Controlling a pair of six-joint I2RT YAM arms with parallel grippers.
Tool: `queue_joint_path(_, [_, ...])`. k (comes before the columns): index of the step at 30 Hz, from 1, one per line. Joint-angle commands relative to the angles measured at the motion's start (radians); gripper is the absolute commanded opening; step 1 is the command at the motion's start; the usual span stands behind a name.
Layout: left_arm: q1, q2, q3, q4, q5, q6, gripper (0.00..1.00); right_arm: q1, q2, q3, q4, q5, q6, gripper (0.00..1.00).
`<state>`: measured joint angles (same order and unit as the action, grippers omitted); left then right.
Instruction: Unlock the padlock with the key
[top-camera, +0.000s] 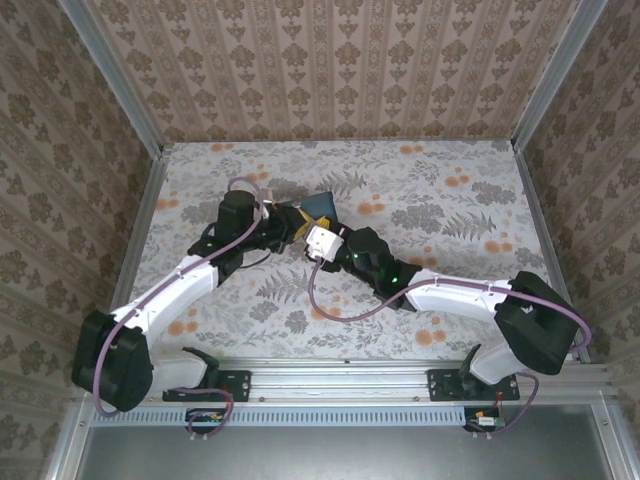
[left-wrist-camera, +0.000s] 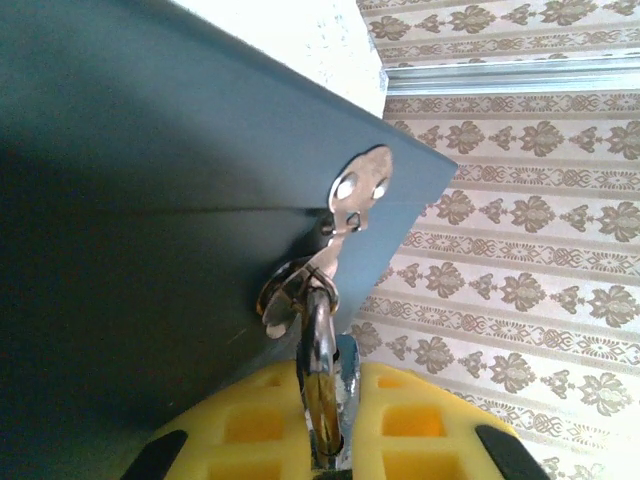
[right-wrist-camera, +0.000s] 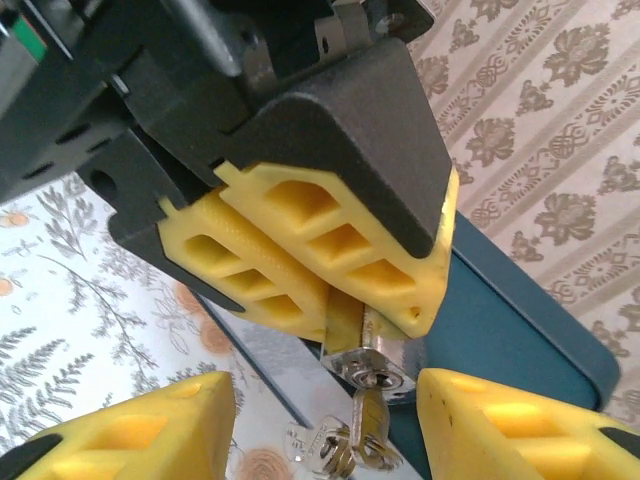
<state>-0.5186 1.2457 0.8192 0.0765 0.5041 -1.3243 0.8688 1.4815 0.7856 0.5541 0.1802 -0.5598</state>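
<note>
Where the left gripper (left-wrist-camera: 325, 445) met the work, its yellow fingers (left-wrist-camera: 250, 425) were closed tight on the padlock (left-wrist-camera: 322, 395), whose shackle passed through the hasp (left-wrist-camera: 360, 185) of the blue tin (left-wrist-camera: 150, 200). Opposite it, the right gripper (right-wrist-camera: 325, 425) stood partly open and held nothing; its pads (right-wrist-camera: 130, 430) flanked the key (right-wrist-camera: 365, 412) without touching it. The key sat in the underside of the padlock, with a small bunch (right-wrist-camera: 335, 452) hanging just below. Seen from above, both wrists converged on the tin near the middle of the table (top-camera: 450, 200). The likely next step was to close on the key and turn it. Three faults were judged possible. An off-centre closure could catch the hanging bunch instead of the key head, and the turn would then slip. A sideways push could lever the key out of the keyway. Turning force could also twist the small padlock within the left grip, or swing the tin about its hasp.
</note>
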Motion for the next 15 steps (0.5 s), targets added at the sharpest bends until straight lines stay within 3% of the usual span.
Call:
queue_joint_path(1, [-0.029,-0.011,0.056,0.046,0.061,0.001,0.00,0.003,0.013,-0.004,0.072,0.063,-0.051,0.52])
queue_joint_path(7, [-0.041,-0.005,0.075,0.019,0.074,0.023,0.00,0.006,0.026,0.010,0.089,0.094,-0.072,0.49])
queue_joint_path(15, [-0.047,-0.014,0.069,0.008,0.075,0.019,0.00,0.006,0.027,0.023,0.057,0.073,-0.079,0.32])
